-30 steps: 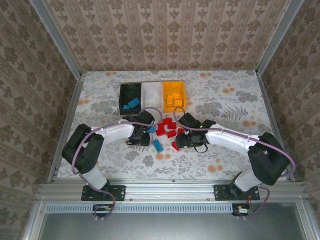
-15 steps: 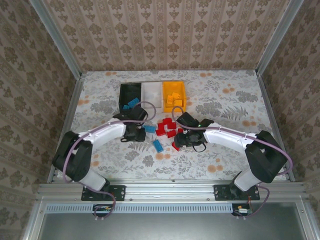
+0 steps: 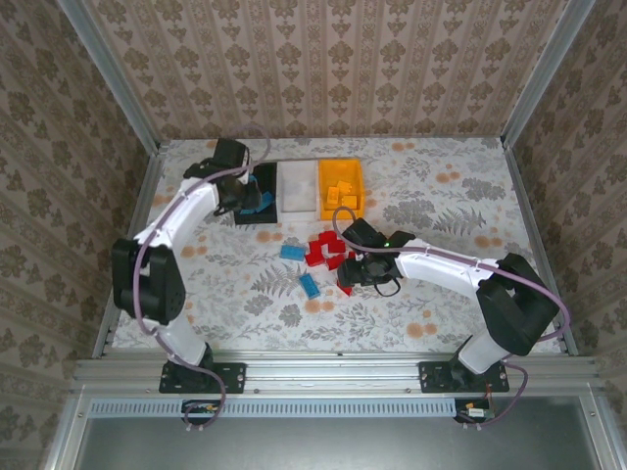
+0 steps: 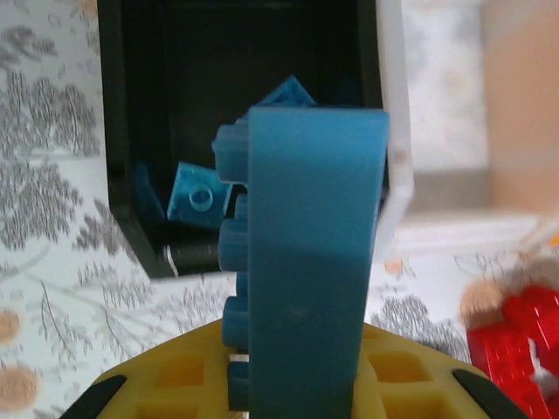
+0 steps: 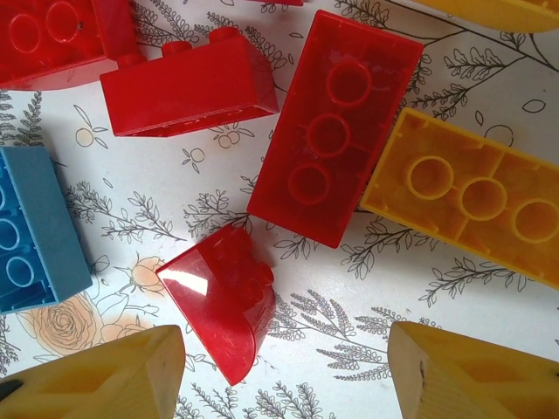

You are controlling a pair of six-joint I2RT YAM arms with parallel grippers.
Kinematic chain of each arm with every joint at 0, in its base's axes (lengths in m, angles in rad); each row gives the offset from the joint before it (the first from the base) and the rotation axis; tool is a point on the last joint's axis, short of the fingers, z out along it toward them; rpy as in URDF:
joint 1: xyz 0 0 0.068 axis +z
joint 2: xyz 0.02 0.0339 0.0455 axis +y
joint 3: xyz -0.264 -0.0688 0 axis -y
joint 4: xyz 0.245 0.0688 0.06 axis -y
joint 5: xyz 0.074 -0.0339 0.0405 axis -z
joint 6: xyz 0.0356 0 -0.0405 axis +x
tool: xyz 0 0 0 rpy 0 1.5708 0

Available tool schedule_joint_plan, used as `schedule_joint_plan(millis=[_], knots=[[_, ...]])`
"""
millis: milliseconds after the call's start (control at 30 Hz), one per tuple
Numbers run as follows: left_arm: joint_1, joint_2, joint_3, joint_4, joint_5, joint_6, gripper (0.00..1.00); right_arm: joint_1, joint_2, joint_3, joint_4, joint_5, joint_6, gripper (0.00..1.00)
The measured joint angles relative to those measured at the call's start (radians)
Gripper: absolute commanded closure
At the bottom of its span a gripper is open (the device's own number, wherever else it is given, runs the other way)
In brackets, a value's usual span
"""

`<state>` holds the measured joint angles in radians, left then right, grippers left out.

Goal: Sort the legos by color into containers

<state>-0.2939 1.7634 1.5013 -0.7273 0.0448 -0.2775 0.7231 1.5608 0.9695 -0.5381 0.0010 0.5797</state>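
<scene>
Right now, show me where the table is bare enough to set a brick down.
Bare table lies right of the orange-yellow bin, out to the side rail. The near strip between the two arm bases is free too. Crowded: the red bricks by the right gripper, with two blue bricks just left.

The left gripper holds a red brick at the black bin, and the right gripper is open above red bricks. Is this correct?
Not quite. The brick in the left gripper is blue, not red; the left wrist view shows it. The rest holds: it is at the black bin, and the right gripper is open above red bricks.
</scene>
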Motion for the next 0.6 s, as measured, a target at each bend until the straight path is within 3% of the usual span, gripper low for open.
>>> schedule_joint_plan(millis=[233,600], knots=[[0.021,0.242,0.212,-0.051,0.013,0.048,0.78,0.002,0.000,0.000,-0.003,0.001,0.001,0.35],[0.034,0.303,0.253,-0.084,0.028,0.055,0.76,0.019,0.059,0.002,0.000,0.000,0.001,0.35]])
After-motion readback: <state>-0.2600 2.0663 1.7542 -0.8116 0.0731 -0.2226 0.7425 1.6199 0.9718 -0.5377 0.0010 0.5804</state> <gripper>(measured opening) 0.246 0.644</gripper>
